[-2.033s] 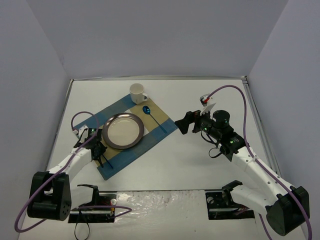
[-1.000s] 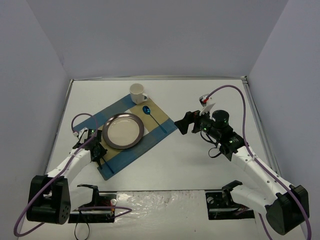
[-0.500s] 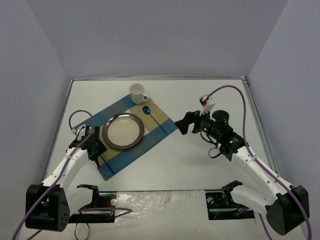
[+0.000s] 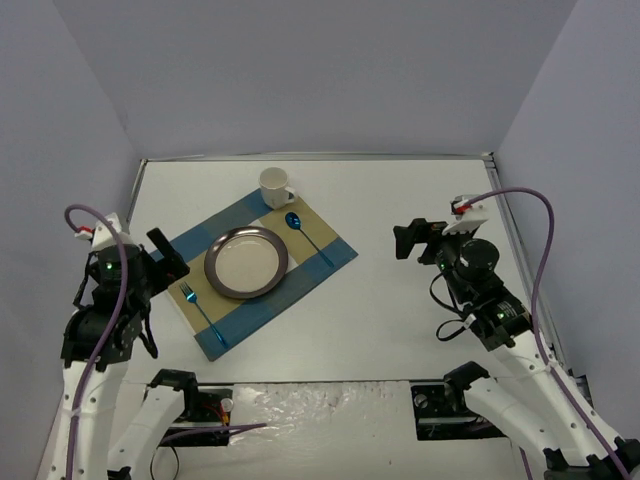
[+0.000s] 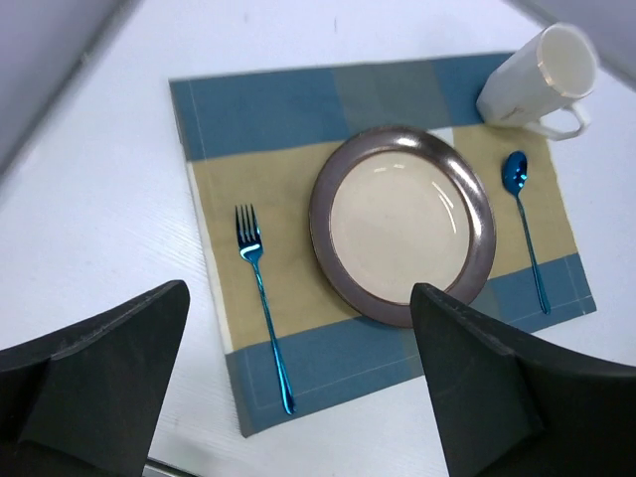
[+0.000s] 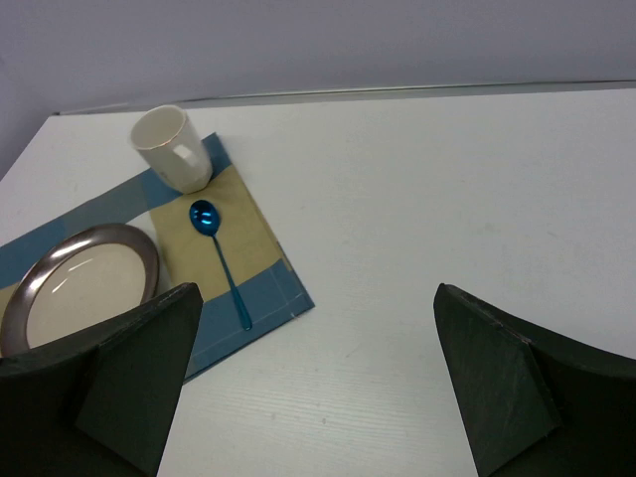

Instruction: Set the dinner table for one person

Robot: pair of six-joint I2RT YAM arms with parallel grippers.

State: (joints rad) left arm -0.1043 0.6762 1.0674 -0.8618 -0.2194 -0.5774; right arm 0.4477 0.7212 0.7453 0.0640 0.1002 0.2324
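On the white dinner table (image 4: 400,200) lies a blue-and-tan striped placemat (image 4: 262,268). A brown-rimmed plate (image 4: 246,262) sits at its middle. A blue fork (image 4: 203,315) lies left of the plate and a blue spoon (image 4: 308,236) right of it. A white mug (image 4: 275,186) stands at the mat's far corner. My left gripper (image 4: 168,262) hangs open and empty above the table, left of the mat. In the left wrist view the fork (image 5: 262,298) and plate (image 5: 402,224) lie below the gripper (image 5: 298,328). My right gripper (image 4: 412,240) is open and empty, well right of the mat.
Grey walls enclose the table on three sides. The two arm bases and their purple cables sit at the near edge. In the right wrist view the spoon (image 6: 221,260) and mug (image 6: 171,149) lie far left of the open gripper (image 6: 316,328), over bare white tabletop.
My left gripper opened and let go of the fork, which now lies on the mat left of the plate. Both arms pulled back and up, away from the mat.
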